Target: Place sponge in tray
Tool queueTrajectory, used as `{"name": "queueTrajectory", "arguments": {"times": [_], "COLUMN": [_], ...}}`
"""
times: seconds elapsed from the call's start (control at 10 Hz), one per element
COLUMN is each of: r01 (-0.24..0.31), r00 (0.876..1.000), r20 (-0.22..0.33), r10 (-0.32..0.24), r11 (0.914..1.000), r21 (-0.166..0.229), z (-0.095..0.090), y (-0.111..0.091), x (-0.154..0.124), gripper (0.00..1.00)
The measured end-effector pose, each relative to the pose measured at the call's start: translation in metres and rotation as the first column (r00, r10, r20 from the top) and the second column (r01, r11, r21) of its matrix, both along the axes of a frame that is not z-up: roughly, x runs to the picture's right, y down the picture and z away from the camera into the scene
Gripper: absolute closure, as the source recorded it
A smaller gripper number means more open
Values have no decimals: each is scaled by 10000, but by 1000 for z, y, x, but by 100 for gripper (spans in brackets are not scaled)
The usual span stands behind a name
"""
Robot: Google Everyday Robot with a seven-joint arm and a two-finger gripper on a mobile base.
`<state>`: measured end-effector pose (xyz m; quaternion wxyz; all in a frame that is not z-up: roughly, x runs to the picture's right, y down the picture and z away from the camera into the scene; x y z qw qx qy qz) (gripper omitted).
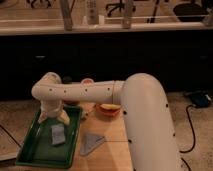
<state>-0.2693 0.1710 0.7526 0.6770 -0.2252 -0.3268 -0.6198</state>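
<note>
The dark green tray (39, 145) lies on the left end of the wooden table. The pale blue-grey sponge (58, 134) lies flat inside it, right of its middle. My gripper (54, 118) hangs over the far part of the tray, just above and behind the sponge. It is open, with its two fingers spread apart, and nothing is between them. The white arm reaches in from the right and bends down to the gripper.
A grey triangular flat piece (91, 143) lies on the table (107, 150) just right of the tray. A small orange bowl (109, 108) stands behind it under the arm. A dark counter wall runs along the back. A black cable (192, 131) lies on the floor at right.
</note>
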Motion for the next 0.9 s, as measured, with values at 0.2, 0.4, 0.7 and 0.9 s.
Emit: {"name": "queueTrajectory", "arguments": {"times": [0.2, 0.4, 0.7, 0.9], "r01": [-13, -20, -24, -43], "r00": [10000, 10000, 10000, 9999], "r20": [-2, 13, 92, 118], "r10": [13, 20, 24, 44], "r11": [10000, 10000, 10000, 10000], "r21": [11, -18, -27, -32], "z": [1, 3, 4, 7], "y": [-2, -3, -4, -4], "x": [-1, -1, -4, -4], "gripper": [20, 20, 20, 20]}}
